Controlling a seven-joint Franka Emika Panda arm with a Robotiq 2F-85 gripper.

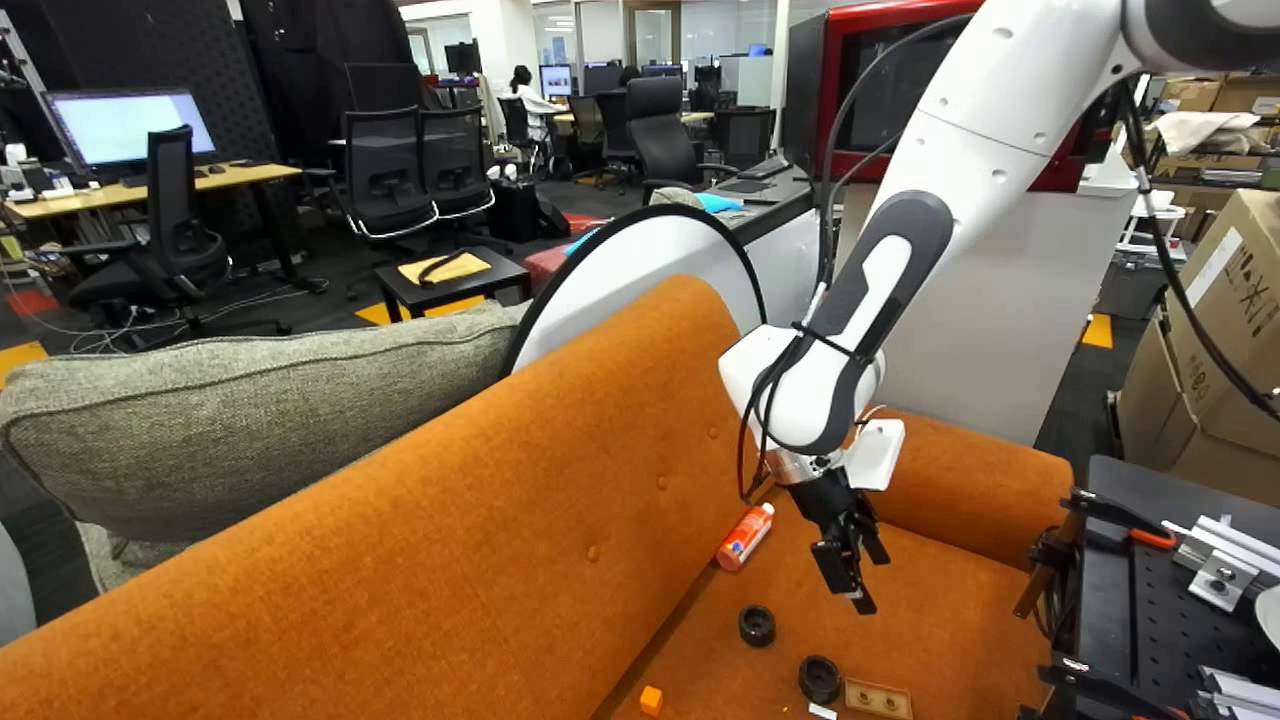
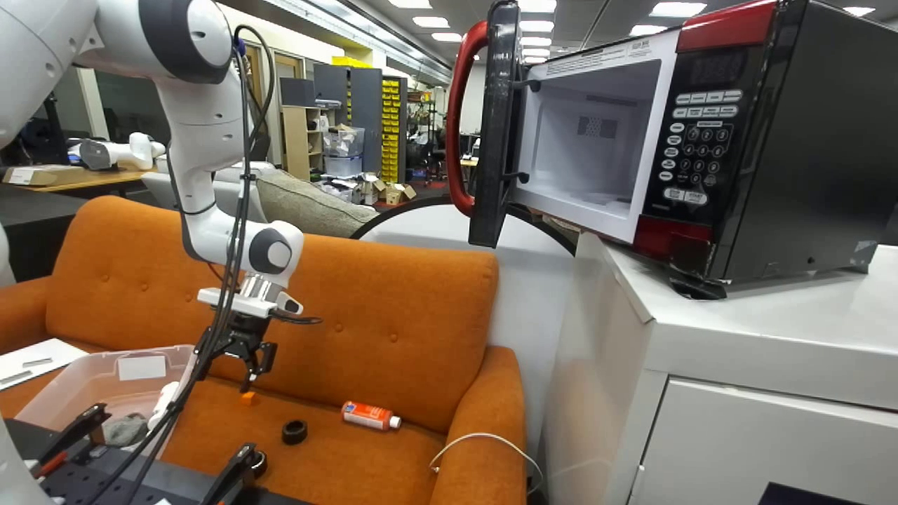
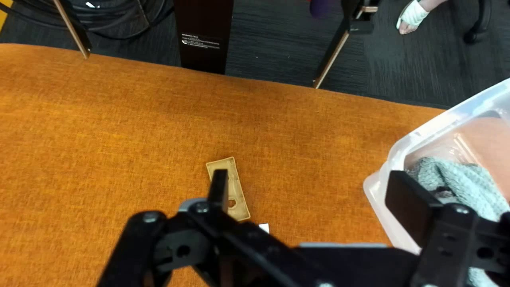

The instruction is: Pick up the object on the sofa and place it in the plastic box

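The orange sofa (image 1: 480,520) shows in all views. On its seat lie a red-orange bottle (image 1: 746,537), two black rings (image 1: 757,625) (image 1: 820,680), an orange cube (image 1: 651,700), a tan rectangular plate (image 1: 878,699) and a small white piece (image 1: 822,712). My gripper (image 3: 310,179) is open and empty above the seat. In the wrist view the tan plate (image 3: 235,195) lies behind and below its left finger. The clear plastic box (image 2: 63,393) stands on the sofa; its corner (image 3: 414,137) is behind the right finger. It holds a grey-green cloth (image 3: 458,183) and a white item (image 2: 164,403).
A black perforated table (image 1: 1150,600) with clamps stands at the sofa's front. A white cabinet (image 2: 701,351) bears an open microwave (image 2: 691,140) beside the sofa arm. A pale cable (image 2: 484,436) lies over that arm. A white sheet (image 2: 31,361) lies near the box.
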